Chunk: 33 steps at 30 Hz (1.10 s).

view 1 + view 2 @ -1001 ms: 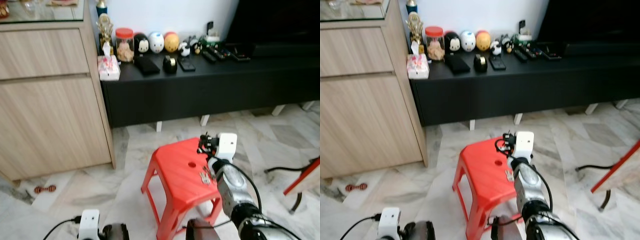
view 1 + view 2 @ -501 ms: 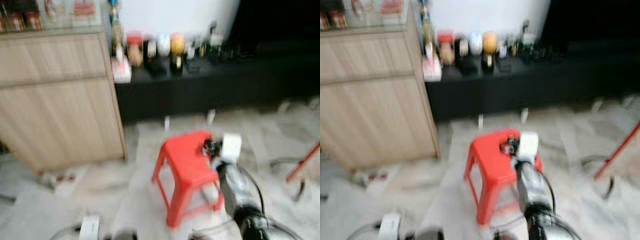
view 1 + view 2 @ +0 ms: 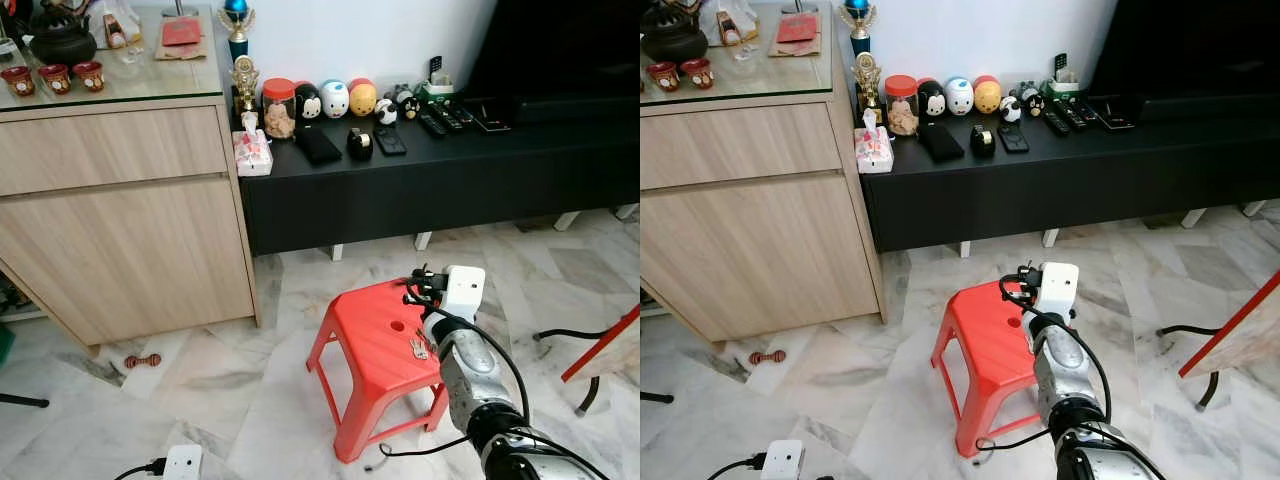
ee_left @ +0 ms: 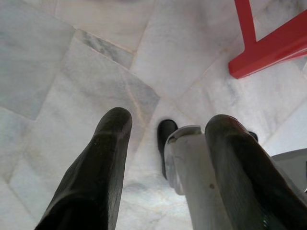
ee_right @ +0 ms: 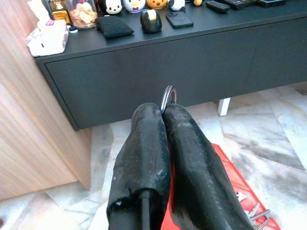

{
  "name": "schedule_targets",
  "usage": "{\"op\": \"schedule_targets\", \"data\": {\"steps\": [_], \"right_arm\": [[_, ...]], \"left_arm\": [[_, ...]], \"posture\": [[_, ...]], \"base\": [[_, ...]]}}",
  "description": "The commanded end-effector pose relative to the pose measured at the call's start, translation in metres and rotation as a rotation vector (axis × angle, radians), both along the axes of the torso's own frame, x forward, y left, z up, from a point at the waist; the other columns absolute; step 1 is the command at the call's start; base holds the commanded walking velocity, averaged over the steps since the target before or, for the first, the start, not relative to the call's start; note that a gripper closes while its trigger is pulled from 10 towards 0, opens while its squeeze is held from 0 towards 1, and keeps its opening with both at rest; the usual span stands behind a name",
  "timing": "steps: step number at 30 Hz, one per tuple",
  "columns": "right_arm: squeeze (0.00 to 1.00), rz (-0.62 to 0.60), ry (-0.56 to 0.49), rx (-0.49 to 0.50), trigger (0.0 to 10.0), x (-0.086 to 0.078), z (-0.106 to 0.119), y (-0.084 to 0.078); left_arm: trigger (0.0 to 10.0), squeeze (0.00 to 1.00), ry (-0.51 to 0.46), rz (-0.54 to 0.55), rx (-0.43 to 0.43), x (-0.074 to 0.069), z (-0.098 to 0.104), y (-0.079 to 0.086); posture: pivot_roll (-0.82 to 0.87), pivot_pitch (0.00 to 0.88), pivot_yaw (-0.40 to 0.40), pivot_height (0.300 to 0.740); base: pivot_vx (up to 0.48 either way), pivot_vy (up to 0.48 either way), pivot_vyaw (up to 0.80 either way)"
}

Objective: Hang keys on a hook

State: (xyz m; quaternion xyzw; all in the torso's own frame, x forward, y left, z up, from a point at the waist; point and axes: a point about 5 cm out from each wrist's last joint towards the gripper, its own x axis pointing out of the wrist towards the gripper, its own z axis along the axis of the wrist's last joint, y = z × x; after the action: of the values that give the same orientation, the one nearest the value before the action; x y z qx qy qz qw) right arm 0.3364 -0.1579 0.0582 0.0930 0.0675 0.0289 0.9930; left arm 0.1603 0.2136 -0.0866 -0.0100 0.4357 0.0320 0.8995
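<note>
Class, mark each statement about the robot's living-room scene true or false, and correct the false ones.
1. The right claw is shut on a metal key ring. True.
2. The red stool stands on carpet. False: it stands on a marble-tiled floor.
3. The right claw is above the stool. True.
4. The left claw grips the stool's leg. False: it is open, pointing down at the floor.
5. The black cabinet carries nothing on top. False: a red-lidded jar and figurines stand there.

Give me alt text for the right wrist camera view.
The right gripper has its jaws shut on a silver key ring, keys lying on a red plastic stool. Beyond stands a long black TV cabinet.
</note>
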Motion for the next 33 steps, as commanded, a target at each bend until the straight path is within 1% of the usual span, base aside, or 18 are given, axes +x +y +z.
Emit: {"op": "schedule_targets", "data": {"steps": [1,4,11,18,22,24,26,27,29,30,31,32,33], "right_arm": [[0.0,-0.027,-0.025,-0.006,10.0,0.0,0.004,-0.007],[0.0,-0.036,-0.041,0.001,10.0,-0.002,0.004,-0.009],[0.0,-0.066,-0.042,0.003,10.0,-0.006,0.0,-0.008],[0.0,-0.087,-0.038,0.004,10.0,-0.007,-0.001,-0.009],[0.0,-0.088,-0.025,0.001,10.0,-0.008,-0.003,-0.01],[0.0,-0.089,0.004,-0.016,10.0,-0.01,-0.008,-0.012],[0.0,-0.102,0.055,-0.047,10.0,-0.022,-0.022,-0.019],[0.0,-0.102,0.055,-0.047,10.0,-0.022,-0.022,-0.019],[0.0,-0.116,0.1,-0.067,10.0,-0.036,-0.037,-0.024],[0.0,-0.116,0.1,-0.067,10.0,-0.036,-0.037,-0.024],[0.0,-0.132,0.177,-0.082,10.0,-0.049,-0.052,-0.028],[0.0,-0.132,0.177,-0.082,10.0,-0.049,-0.052,-0.028],[0.0,-0.149,0.249,-0.078,10.0,-0.059,-0.064,-0.031]], "left_arm": [[10.0,0.0,0.026,0.025,-0.015,-0.007,-0.004,-0.002],[10.0,0.0,0.025,0.019,-0.02,-0.008,-0.004,-0.004],[10.0,0.0,0.033,0.006,-0.025,-0.011,-0.006,-0.008],[10.0,0.0,0.034,-0.021,-0.009,-0.011,-0.006,-0.01],[10.0,0.0,0.029,-0.021,-0.012,-0.009,-0.006,-0.012],[10.0,0.0,0.028,-0.023,-0.012,-0.009,-0.006,-0.012],[10.0,0.0,0.015,-0.02,-0.016,-0.005,-0.005,-0.014],[10.0,0.0,0.015,-0.02,-0.016,-0.005,-0.005,-0.014],[10.0,0.0,0.011,-0.02,-0.015,-0.004,-0.004,-0.015],[10.0,0.0,0.011,-0.02,-0.015,-0.004,-0.004,-0.015],[10.0,0.0,0.011,-0.02,-0.014,-0.004,-0.004,-0.014],[10.0,0.0,0.011,-0.02,-0.014,-0.004,-0.004,-0.014],[10.0,0.0,0.011,-0.02,-0.013,-0.004,-0.004,-0.014]], "posture": [[0.05,0.0,-0.09,0.74],[0.04,0.0,-0.096,0.74],[0.04,0.0,-0.104,0.74],[0.04,0.0,-0.106,0.74],[0.04,0.0,-0.11,0.74],[0.05,0.0,-0.115,0.74],[0.05,0.0,-0.121,0.74],[0.05,0.0,-0.121,0.74],[0.04,0.0,-0.119,0.74],[0.04,0.0,-0.119,0.74],[0.03,0.0,-0.12,0.74],[0.03,0.0,-0.12,0.74],[0.03,0.0,-0.119,0.74]], "base": [[0.0,0.0,0.0],[0.0,0.0,0.0],[0.0,0.0,0.0],[0.0,0.0,0.0],[0.0,-0.274,0.0],[0.0,-0.289,0.0],[0.0,-0.283,0.0],[0.0,-0.285,0.0],[0.0,-0.285,0.0],[0.0,-0.285,0.0],[0.0,-0.285,0.0],[0.0,-0.285,0.0],[0.0,-0.281,0.0]]}}
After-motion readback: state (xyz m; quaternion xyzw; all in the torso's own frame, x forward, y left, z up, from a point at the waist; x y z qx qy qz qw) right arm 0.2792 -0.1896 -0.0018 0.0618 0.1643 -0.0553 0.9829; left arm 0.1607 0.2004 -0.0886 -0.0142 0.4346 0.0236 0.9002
